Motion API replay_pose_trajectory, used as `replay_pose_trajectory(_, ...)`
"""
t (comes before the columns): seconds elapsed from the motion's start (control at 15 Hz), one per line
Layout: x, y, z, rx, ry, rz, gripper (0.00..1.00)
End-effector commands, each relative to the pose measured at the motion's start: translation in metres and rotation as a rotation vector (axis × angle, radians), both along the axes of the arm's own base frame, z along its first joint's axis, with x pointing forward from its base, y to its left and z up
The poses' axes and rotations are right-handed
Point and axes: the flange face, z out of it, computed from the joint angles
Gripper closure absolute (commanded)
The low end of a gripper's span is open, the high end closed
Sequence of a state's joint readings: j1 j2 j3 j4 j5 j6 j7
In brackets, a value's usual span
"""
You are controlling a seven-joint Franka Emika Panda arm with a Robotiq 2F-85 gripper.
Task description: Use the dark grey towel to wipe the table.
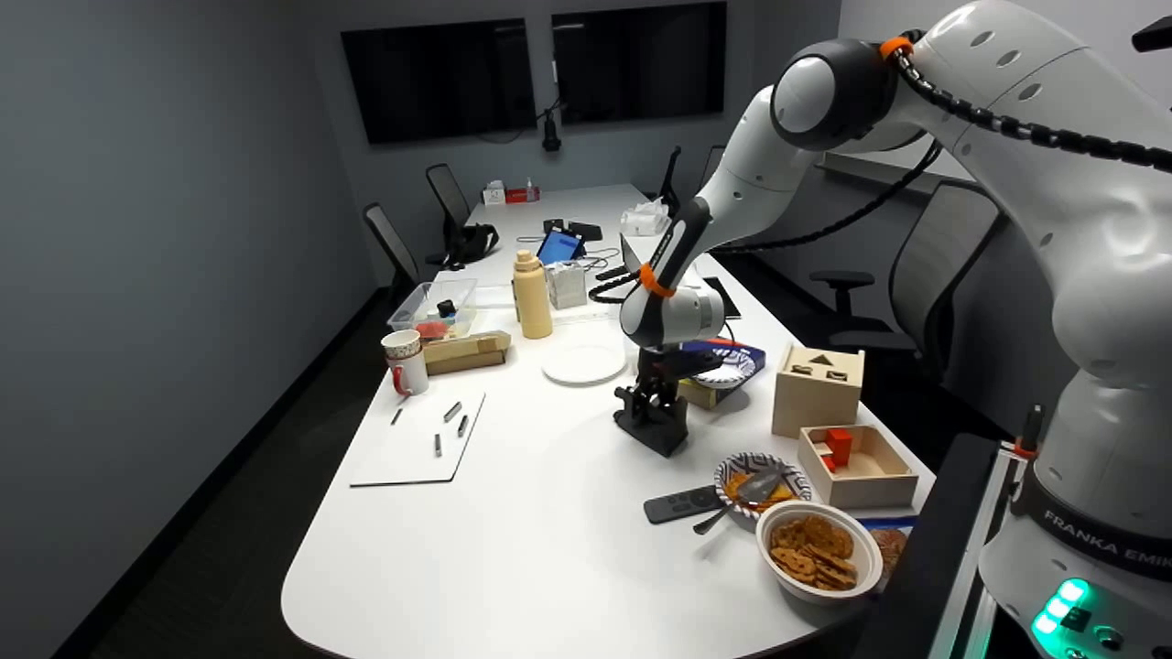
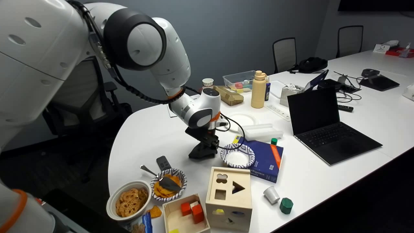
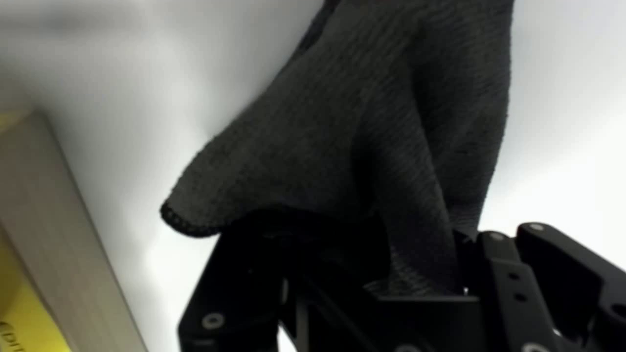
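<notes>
Book [image 3: 54, 210] at left of wrist view, apart from dark grey towel [image 3: 313, 142]; stitched corner pokes leftward, loose; mid-view, thick folds, lower end bunched, pinched in hand [image 3: 420, 259]; towel appears to rest on counter [image 3: 572, 127]; should handle light, limp, unbreakable, not slippery; best hold at thick bunch, low, so towel spreads flat against counter

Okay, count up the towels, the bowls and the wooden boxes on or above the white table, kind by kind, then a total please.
Towels: 1 (dark grey towel)
Bowls: 3 (chip bowl, plain white bowl, patterned bowl without chips)
Wooden boxes: 2 (box with shaped holes, open box)
Total: 6
</notes>
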State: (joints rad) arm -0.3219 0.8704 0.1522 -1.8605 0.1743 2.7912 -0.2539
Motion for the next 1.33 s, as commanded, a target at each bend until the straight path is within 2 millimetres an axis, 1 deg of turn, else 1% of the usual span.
replay_pose_trajectory(0.0,0.019,0.022,-0.005,0.058,0.007,0.029,1.00)
replay_pose_trajectory(0.13,0.017,0.039,-0.003,0.077,0.040,0.067,1.00)
replay_pose_trajectory(0.2,0.011,0.045,0.000,0.071,0.065,0.074,1.00)
replay_pose_trajectory(0.4,-0.005,0.055,0.008,0.079,0.121,0.097,1.00)
replay_pose_trajectory(0.47,-0.012,0.055,0.013,0.076,0.135,0.095,1.00)
replay_pose_trajectory(0.6,-0.025,0.062,0.030,0.078,0.122,0.116,1.00)
replay_pose_trajectory(0.73,-0.040,0.073,0.055,0.064,0.097,0.153,1.00)
replay_pose_trajectory(0.87,-0.056,0.096,0.081,0.066,0.079,0.237,1.00)
replay_pose_trajectory(1.0,-0.071,0.123,0.103,0.088,0.069,0.334,1.00)
replay_pose_trajectory(1.13,-0.086,0.156,0.115,0.139,0.081,0.441,1.00)
replay_pose_trajectory(1.27,-0.099,0.189,0.115,0.208,0.105,0.539,1.00)
